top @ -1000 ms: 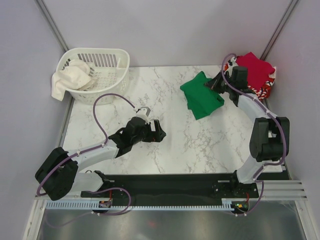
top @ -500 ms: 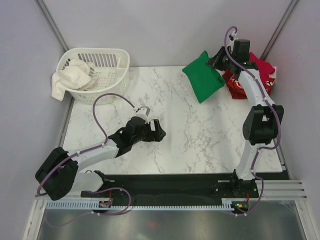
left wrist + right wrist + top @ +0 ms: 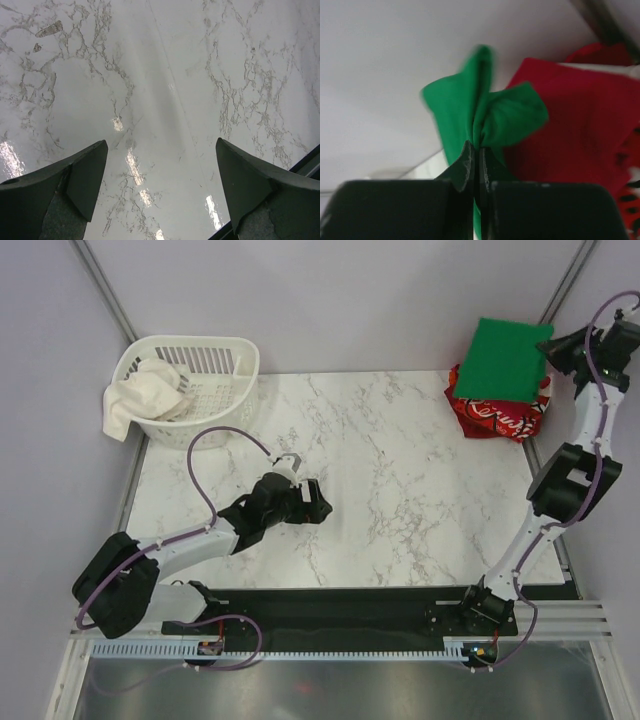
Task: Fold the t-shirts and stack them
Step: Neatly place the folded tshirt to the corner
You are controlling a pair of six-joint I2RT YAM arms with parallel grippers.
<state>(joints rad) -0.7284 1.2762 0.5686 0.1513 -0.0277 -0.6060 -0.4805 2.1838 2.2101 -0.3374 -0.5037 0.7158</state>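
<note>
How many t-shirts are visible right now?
3. The green t-shirt is pinched in the right fingers above the far-right corner; the crimson t-shirt lies below it, on the red printed t-shirt. The white cloth draped over the basket might be another.

Top camera looks down over the table [image 3: 400, 520] — wrist cameras close, facing forward.

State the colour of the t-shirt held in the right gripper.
Plain bright green; the t-shirt shows best in the top external view.
</note>
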